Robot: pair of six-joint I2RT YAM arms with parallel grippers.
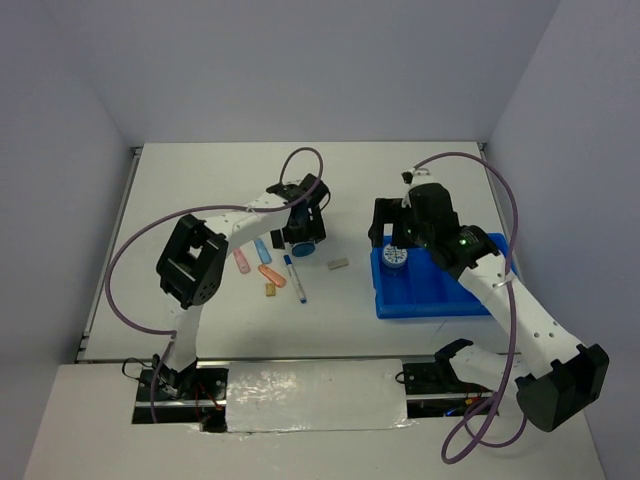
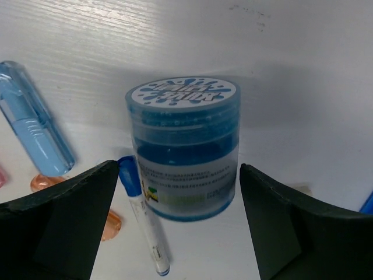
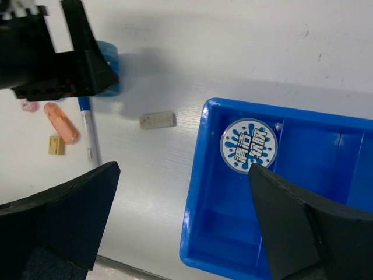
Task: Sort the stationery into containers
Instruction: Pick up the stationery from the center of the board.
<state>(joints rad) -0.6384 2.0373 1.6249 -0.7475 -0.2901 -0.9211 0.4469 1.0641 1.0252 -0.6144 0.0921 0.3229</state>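
My left gripper (image 1: 303,233) is open and straddles a round blue-white jar that lies on its side on the table, its jaws on either side without touching. The blue-capped white pen (image 2: 143,224) lies beside the jar. A light-blue bar (image 2: 35,125) and an orange bar (image 2: 111,224) lie to the left. My right gripper (image 3: 183,227) is open and empty, above the left end of the blue tray (image 3: 195,204). The second jar is in the tray's left compartment. A grey block (image 3: 158,120) lies on the table between the tray and the pen.
A pink bar (image 1: 241,261), the light-blue bar (image 1: 263,250), the orange bar (image 1: 272,275) and a tan block (image 1: 270,290) lie left of the pen (image 1: 294,278). The tray (image 1: 440,285) sits at the right. Grey walls close in the white table.
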